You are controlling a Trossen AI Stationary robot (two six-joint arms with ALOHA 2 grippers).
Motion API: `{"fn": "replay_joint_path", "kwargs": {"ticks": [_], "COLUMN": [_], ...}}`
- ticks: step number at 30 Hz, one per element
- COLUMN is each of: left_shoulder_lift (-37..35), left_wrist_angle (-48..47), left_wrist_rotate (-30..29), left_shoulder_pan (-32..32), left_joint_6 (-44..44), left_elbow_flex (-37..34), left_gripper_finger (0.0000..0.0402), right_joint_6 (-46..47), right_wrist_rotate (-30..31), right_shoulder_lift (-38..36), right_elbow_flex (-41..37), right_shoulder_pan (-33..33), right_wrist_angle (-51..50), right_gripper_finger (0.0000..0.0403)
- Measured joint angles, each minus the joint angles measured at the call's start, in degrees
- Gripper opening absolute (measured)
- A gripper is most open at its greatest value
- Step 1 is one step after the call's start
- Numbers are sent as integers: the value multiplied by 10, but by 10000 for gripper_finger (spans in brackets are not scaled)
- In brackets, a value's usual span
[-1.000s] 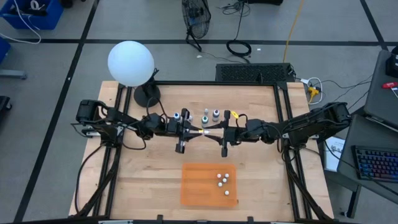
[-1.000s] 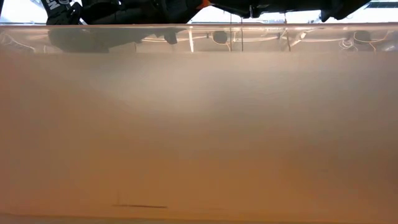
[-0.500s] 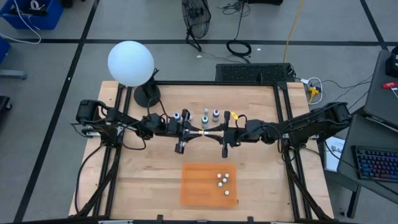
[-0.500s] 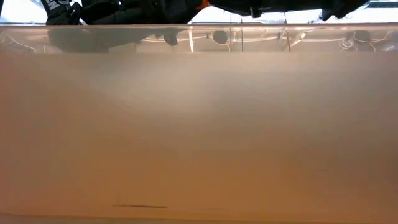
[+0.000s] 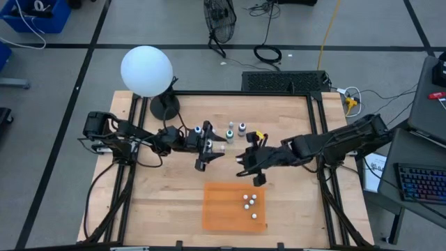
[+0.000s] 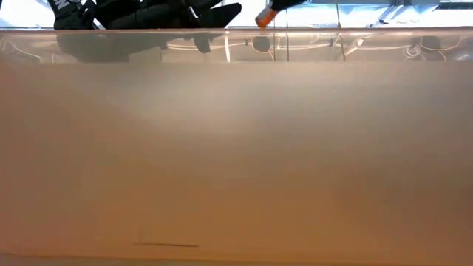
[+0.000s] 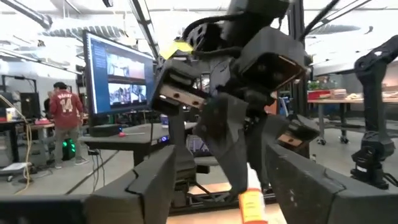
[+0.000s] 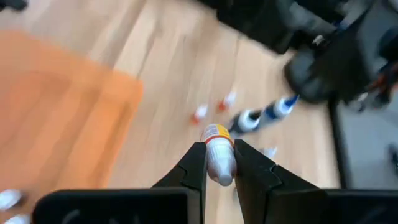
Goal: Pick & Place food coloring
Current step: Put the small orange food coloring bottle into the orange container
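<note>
The right gripper (image 5: 243,162) hovers between the table's middle and the orange mat (image 5: 233,207), shut on a small white dropper bottle with an orange label (image 8: 217,149). The left gripper (image 5: 217,148) stands just to its left, fingers spread wide and empty; its wrist view shows the same bottle (image 7: 252,203) ahead of it. Dark round bottles (image 5: 203,129) (image 5: 242,127) stand on the table farther back, and red-tipped droppers (image 8: 199,113) lie near them. Five white droppers (image 5: 249,202) lie on the mat. My right gripper pinches the dropper bottle's white body (image 8: 219,163) between its two fingers, and the orange-labelled end (image 8: 216,132) sticks out past the fingertips. The fingers slant down toward the table. The bottle lies along the fingers, lifted clear of table and mat.
A white globe lamp (image 5: 146,70) on a dark base stands at the far left corner. The low view is almost wholly filled by a blurred orange-brown surface (image 6: 236,148). Bare wood lies left and right of the mat. A person (image 7: 62,106) stands at a screen beyond the table.
The two grippers were tip to tip at the table's middle with the bottle between them. The right gripper has since pulled away toward the near edge and the mat, tipping downward and taking the bottle along. The bottle is out of the left gripper, which stayed near its place.
</note>
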Motion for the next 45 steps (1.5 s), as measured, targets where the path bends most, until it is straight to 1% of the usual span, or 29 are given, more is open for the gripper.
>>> {"fn": "replay_joint_path", "kwargs": {"ticks": [4,7,9,11,14,18,22,29,31,34,42,45], "left_shoulder_lift": [0,0,0,0,0,0,0,0,0,0,0,0], "left_wrist_angle": [-19,-46,-63,-83,-106,-115,-116,-118,-121,-123,-132,-132], "left_wrist_rotate": [0,-1,-1,-1,-4,-4,-5,-5,-5,-5,-5,-5], "left_shoulder_pan": [10,17,22,25,28,33,33,33,33,33,33,33], "left_joint_6": [-2,-16,-25,-27,-27,-28,-30,-32,-37,-42,-43,-43], "left_elbow_flex": [0,0,0,0,0,0,0,0,0,0,-1,-1], "left_gripper_finger": [258,258,255,252,249,250,250,250,250,250,251,251], "right_joint_6": [62,101,122,135,153,180,207,194,186,175,165,161], "right_wrist_rotate": [-3,-37,-56,-82,-121,-126,-131,-142,-155,-155,-155,-162], "right_shoulder_lift": [55,114,153,186,224,254,269,313,325,335,335,335], "right_elbow_flex": [95,156,180,189,189,189,189,189,189,189,189,169], "right_shoulder_pan": [7,12,21,34,54,77,85,79,75,75,65,59], "right_wrist_angle": [-154,-258,-311,-338,-344,-336,-335,-333,-326,-310,-296,-272], "right_gripper_finger": [43,43,43,43,43,43,43,43,43,43,43,43]}}
